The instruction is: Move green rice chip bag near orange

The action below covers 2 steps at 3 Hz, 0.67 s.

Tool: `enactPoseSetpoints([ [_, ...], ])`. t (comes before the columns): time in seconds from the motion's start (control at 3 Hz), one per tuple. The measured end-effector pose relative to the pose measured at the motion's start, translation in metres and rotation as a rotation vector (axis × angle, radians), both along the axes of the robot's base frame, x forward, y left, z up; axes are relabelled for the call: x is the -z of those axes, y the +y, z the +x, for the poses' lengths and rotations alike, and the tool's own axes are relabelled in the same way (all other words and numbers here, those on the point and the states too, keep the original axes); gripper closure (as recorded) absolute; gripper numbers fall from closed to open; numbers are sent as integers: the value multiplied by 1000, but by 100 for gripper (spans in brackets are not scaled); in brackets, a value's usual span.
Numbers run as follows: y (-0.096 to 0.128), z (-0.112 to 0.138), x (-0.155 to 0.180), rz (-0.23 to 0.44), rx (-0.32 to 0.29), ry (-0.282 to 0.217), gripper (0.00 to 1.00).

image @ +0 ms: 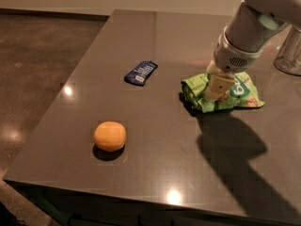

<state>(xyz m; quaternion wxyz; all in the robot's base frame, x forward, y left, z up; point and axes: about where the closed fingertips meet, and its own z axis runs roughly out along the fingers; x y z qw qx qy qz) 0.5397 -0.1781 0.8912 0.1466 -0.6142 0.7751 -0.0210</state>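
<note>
Gripper (217, 87) is down on the green rice chip bag (239, 96), over its left-middle part, at the right side of the bench (155, 36). Can't tell whether it's apart or clamped (its tip overlaps the foil). Orange (110, 136) sits well apart at front left, with a dark blue packet (141, 73) further back.

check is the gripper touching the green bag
Cannot tell. The camera view shows the gripper over the green rice chip bag, hiding any contact or gap.
</note>
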Motion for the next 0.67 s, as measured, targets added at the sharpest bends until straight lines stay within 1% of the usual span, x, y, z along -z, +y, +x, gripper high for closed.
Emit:
enactPoseSetpoints([
  [0.33,8,-4,-2,1,-45,-5,63],
  [0.67,22,-15,-11,14,-103,-18,85],
])
